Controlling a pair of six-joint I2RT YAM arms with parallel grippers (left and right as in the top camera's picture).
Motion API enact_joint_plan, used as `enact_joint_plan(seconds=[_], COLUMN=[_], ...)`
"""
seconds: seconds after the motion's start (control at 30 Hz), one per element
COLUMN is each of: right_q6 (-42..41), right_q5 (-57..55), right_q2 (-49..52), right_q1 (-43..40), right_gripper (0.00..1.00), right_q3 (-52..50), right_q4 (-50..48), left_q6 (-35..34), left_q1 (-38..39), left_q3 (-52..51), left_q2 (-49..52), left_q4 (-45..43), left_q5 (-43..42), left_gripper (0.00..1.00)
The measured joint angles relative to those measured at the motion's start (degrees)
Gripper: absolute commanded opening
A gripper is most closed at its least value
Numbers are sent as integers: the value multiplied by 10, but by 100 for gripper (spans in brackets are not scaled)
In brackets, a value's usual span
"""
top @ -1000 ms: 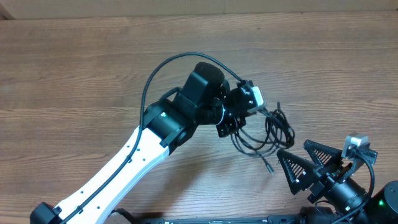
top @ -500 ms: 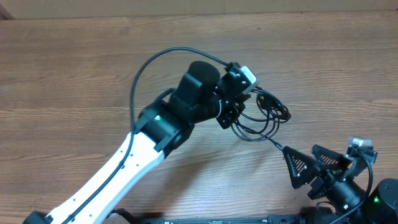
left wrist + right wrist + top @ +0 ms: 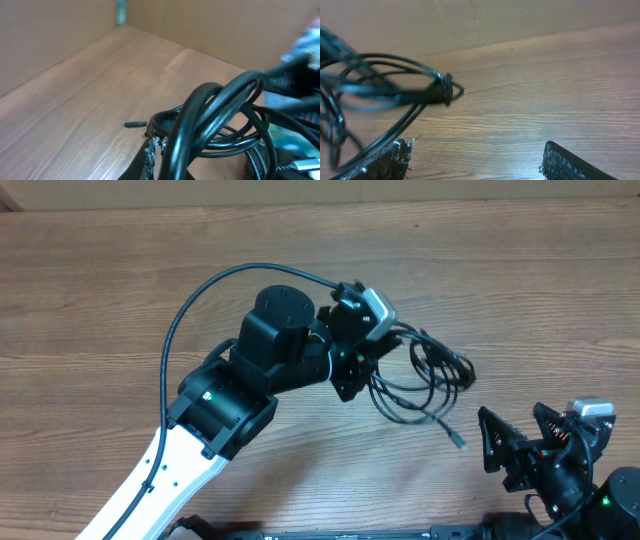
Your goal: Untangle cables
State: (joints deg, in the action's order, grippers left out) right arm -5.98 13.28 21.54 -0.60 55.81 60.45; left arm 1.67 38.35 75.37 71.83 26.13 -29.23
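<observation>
The cables [image 3: 432, 376] are a bundle of thin black loops above the wooden table, right of centre. My left gripper [image 3: 362, 368] is shut on the bundle's left side and holds it lifted. In the left wrist view the cables [image 3: 215, 120] fill the foreground and run down between the jaws of my left gripper [image 3: 165, 152]. One metal-tipped plug end [image 3: 458, 443] trails loose toward the front. My right gripper [image 3: 515, 445] is open and empty, just right of that plug. In the right wrist view the fingers [image 3: 395, 157] stand wide apart, and the cables [image 3: 395, 92] hang blurred at the left.
The left arm's thicker black wire [image 3: 215, 285] arches over the table behind the arm. A brown cardboard wall [image 3: 480, 20] runs along the far edge. Bare wooden table [image 3: 120, 300] lies to the left and far right.
My left gripper has pulled the cable bundle up. The right gripper has drawn back toward the right, and a plug end now hangs loose between them.
</observation>
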Motion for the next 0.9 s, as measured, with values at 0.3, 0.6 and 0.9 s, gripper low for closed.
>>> enact_joint_plan(seconds=[0.3,0.6,0.9], right_q6=[49,64,64], right_q5=[73,86,85], right_q2=[0,0,0], right_q1=[0,0,0], right_gripper=[86,92,93], right_q3=[0,0,-1], right_q4=[-10,22,-10], left_q6=[32,14,-1], left_q1=[0,-2,-2], left_q3=[0,0,0], left_q2=[0,0,0], left_q4=[-24,-52,-60], left_q5=[-132,-92,-132], left_gripper=[4,4,4])
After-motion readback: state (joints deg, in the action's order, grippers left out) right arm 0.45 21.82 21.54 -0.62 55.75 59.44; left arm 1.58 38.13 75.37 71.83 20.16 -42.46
